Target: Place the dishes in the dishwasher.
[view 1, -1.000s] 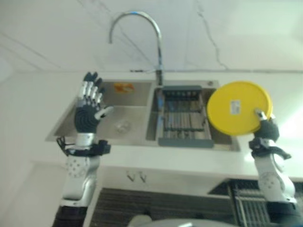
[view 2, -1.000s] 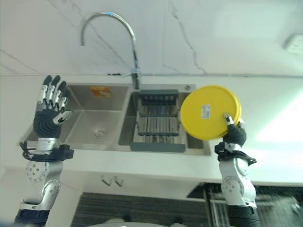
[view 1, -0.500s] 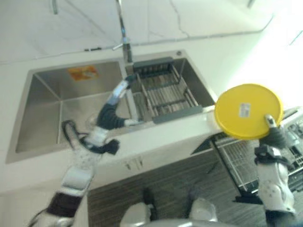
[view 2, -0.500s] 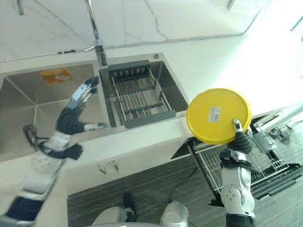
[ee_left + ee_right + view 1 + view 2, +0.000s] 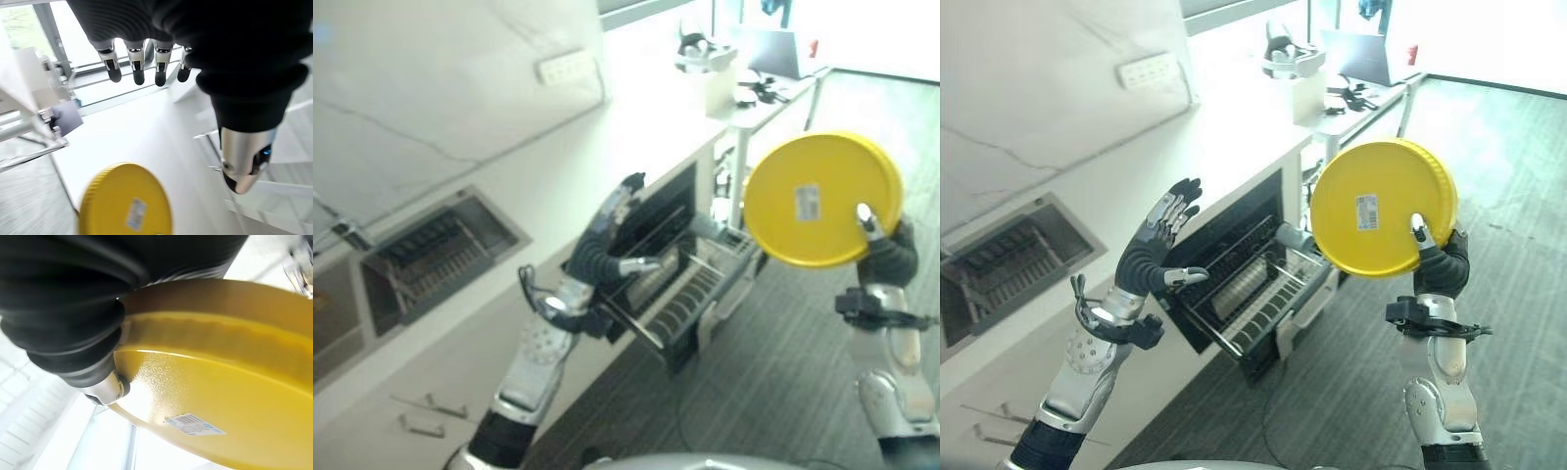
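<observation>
My right hand [image 5: 1442,268] holds a round yellow plate [image 5: 1381,220] upright in the air at the right, its thumb pressed on the plate's labelled underside [image 5: 220,382] and fingers behind it. The plate hangs above the grey floor, to the right of the open dishwasher [image 5: 1234,257]. The dishwasher's wire rack [image 5: 1258,302] is pulled out below the counter. My left hand [image 5: 1151,257] is raised in front of the dishwasher's opening, open, fingers [image 5: 138,68] straight and spread, holding nothing. The yellow plate [image 5: 124,203] also shows past those fingers.
The white counter [image 5: 636,127] runs from the sink with its drain rack [image 5: 435,255] at the left to a desk with a laptop [image 5: 778,54] at the far right. Grey carpet floor [image 5: 783,362] lies in front of the pulled-out rack.
The camera has swung right, from the sink to the open dishwasher. The plate stays in my right hand; my left hand has come down with its fingers still spread.
</observation>
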Motion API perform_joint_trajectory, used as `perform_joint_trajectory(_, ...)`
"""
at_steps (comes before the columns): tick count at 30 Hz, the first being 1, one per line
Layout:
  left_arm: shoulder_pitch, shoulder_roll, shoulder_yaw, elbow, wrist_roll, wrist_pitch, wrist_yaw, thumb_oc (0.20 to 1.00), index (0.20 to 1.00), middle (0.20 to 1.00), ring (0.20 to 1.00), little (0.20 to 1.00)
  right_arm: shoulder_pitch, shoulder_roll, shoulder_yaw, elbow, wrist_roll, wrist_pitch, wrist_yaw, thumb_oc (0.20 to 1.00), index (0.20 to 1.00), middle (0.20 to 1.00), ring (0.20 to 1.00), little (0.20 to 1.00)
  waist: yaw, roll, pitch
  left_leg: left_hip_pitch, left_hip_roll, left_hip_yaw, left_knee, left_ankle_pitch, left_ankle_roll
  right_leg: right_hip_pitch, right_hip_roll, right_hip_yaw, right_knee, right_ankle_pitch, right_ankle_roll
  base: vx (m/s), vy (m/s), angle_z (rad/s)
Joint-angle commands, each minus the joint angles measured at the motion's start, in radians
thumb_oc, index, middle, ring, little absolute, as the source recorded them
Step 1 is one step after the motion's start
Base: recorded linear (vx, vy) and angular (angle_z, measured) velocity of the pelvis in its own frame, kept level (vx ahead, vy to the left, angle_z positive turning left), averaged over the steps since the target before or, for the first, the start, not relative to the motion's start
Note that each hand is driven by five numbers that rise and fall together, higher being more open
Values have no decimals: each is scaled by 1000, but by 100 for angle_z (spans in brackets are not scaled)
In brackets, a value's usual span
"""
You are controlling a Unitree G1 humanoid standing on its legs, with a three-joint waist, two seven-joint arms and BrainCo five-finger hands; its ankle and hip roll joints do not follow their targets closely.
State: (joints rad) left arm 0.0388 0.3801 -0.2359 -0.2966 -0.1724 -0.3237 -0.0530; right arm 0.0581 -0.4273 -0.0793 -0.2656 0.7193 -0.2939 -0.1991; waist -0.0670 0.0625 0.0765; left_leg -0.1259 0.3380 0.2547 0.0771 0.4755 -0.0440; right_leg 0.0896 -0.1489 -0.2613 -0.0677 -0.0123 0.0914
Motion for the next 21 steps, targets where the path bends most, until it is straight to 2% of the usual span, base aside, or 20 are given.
perform_joint_trajectory(1, -99, 141, 91, -93, 8, -58, 26, 1000, 1000, 1000, 1000, 1000, -145, 62, -6, -110, 0, -85, 11, 200, 200, 200, 200, 200, 53, -84, 95, 121, -214, -12, 83, -587, -37, -11, -54, 14, -13, 49, 73, 48, -38, -19)
perform_joint_trajectory(3, -86, 142, 102, -95, -5, -63, 1, 1000, 1000, 1000, 1000, 1000, -147, 72, 9, -120, -22, -85, -6, 200, 200, 200, 200, 200, 68, -73, 97, 133, -283, 2, 41, -592, -5, -10, -42, -6, -4, 53, 80, 108, 24, 26)
perform_joint_trajectory(5, -99, 142, 82, -91, 3, -59, 0, 1000, 1000, 1000, 1000, 1000, -157, 91, 38, -110, -42, -94, -9, 200, 200, 200, 200, 200, 75, -65, 102, 178, -297, 5, -52, -557, 11, -24, -29, -28, 34, 50, 89, 147, 114, 57)
perform_joint_trajectory(7, -105, 139, 56, -79, 33, -47, 33, 1000, 1000, 1000, 1000, 1000, -157, 103, 67, -100, -22, -93, 38, 200, 200, 200, 200, 200, 94, -70, 104, 210, -325, -65, -104, -552, 32, -29, -9, -22, 70, 30, 88, 181, 194, 37)
perform_joint_trajectory(10, -124, 139, 33, -62, 31, -52, 22, 1000, 1000, 1000, 1000, 1000, -143, 101, 62, -80, -17, -120, 73, 200, 200, 200, 200, 200, 107, -88, 98, 216, -321, -62, -118, -549, 48, -30, -2, -60, 126, -4, 80, 125, 163, 3)
perform_joint_trajectory(12, -133, 144, 23, -57, 27, -54, 22, 1000, 1000, 1000, 1000, 1000, -138, 100, 47, -73, 4, -140, 80, 200, 200, 200, 200, 200, 108, -96, 101, 211, -322, -74, -118, -548, 64, -46, 17, -59, 227, -40, 71, 82, 161, 27)
perform_joint_trajectory(13, -137, 145, 21, -53, 32, -60, 20, 1000, 1000, 1000, 1000, 1000, -135, 102, 44, -77, -4, -147, 75, 200, 200, 200, 200, 200, 109, -99, 104, 206, -327, -81, -115, -550, 75, -69, 19, -55, 294, -35, 75, 34, 177, 26)
perform_joint_trajectory(14, -142, 145, 19, -47, 59, -72, 20, 1000, 1000, 1000, 1000, 1000, -132, 107, 44, -79, -47, -151, 58, 200, 200, 200, 200, 200, 111, -93, 114, 199, -324, -96, -109, -548, 82, -119, 18, -52, 427, -13, 77, 21, 117, 22)
perform_joint_trajectory(15, -152, 150, 17, -37, 85, -83, 26, 1000, 1000, 1000, 1000, 1000, -136, 107, 49, -75, -90, -154, 33, 200, 200, 200, 200, 200, 112, -95, 125, 197, -323, -102, -105, -550, 79, -151, -6, -47, 460, 5, 78, 30, 38, 20)
perform_joint_trajectory(16, -160, 159, 22, -38, 94, -90, 31, 1000, 1000, 1000, 1000, 1000, -140, 104, 51, -68, -111, -174, 27, 200, 200, 200, 200, 200, 118, -98, 128, 197, -324, -110, -106, -548, 74, -148, -26, -48, 427, 11, 75, 74, -158, 21)
perform_joint_trajectory(18, -178, 177, 50, -46, 84, -118, 11, 1000, 1000, 1000, 1000, 1000, -133, 99, 41, -58, -139, -223, 37, 200, 200, 200, 200, 200, 124, -104, 124, 198, -320, -149, -116, -548, 51, -109, -90, -12, 233, 44, 81, 108, -348, 10)
perform_joint_trajectory(19, -178, 182, 56, -52, 81, -119, -6, 1000, 1000, 1000, 1000, 1000, -123, 104, 35, -64, -123, -230, 44, 200, 200, 200, 200, 200, 116, -108, 116, 208, -319, -160, -125, -556, 42, -94, -128, 8, 144, 106, 103, 154, -486, 14)
perform_joint_trajectory(20, -179, 185, 52, -55, 67, -116, -23, 1000, 1000, 1000, 1000, 1000, -118, 113, 32, -74, -116, -231, 50, 200, 200, 200, 200, 200, 97, -107, 111, 230, -306, -174, -130, -570, 30, -113, -169, 59, 86, 177, 126, 135, -371, 39)
perform_joint_trajectory(21, -179, 185, 52, -54, 64, -116, -26, 1000, 1000, 1000, 1000, 1000, -118, 115, 33, -76, -118, -228, 48, 200, 200, 200, 200, 200, 94, -106, 110, 234, -303, -177, -130, -575, 30, -115, -168, 71, 81, 181, 128, 115, -358, 70)
